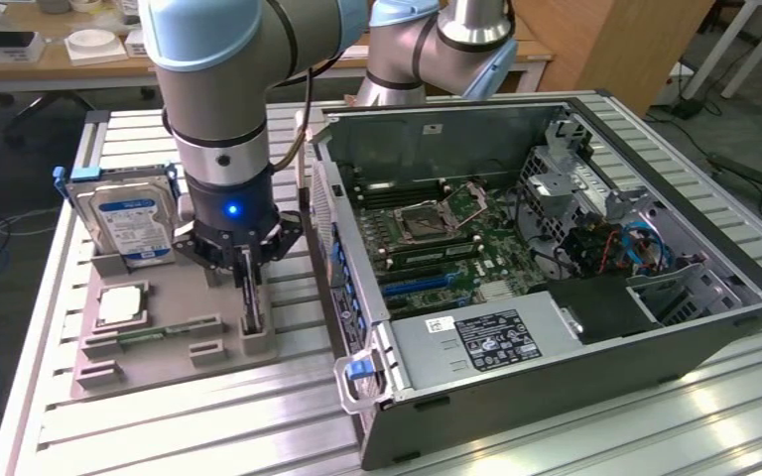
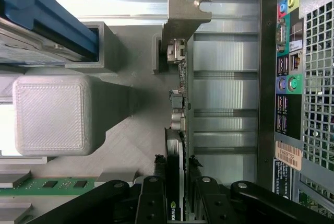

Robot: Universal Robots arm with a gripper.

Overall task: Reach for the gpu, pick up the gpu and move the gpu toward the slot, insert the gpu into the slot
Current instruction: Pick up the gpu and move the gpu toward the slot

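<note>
1. Down at the grey holder tray (image 1: 156, 372), the gripper (image 1: 249, 296) straddles the gpu (image 2: 178, 91). The card stands on edge in its groove and passes through the gripper's gap. I cannot tell whether it is clamped yet.
2. The card looks thin, stiff and light, but probably fragile, since small parts stud its face. A hold across its thickness near mid-length seems safest. The silver bracket (image 2: 183, 18) likely weights that end.
3. Just beside it on one flank stand a grey post (image 2: 49, 114) and the hard drive (image 1: 130, 218), with a green memory stick (image 2: 52, 185) near. The computer case (image 1: 540, 402) stands close on the other flank.
4. Straight up looks free. The case lies open on top, with blue slots (image 1: 415, 285) exposed beyond its rim.
</note>
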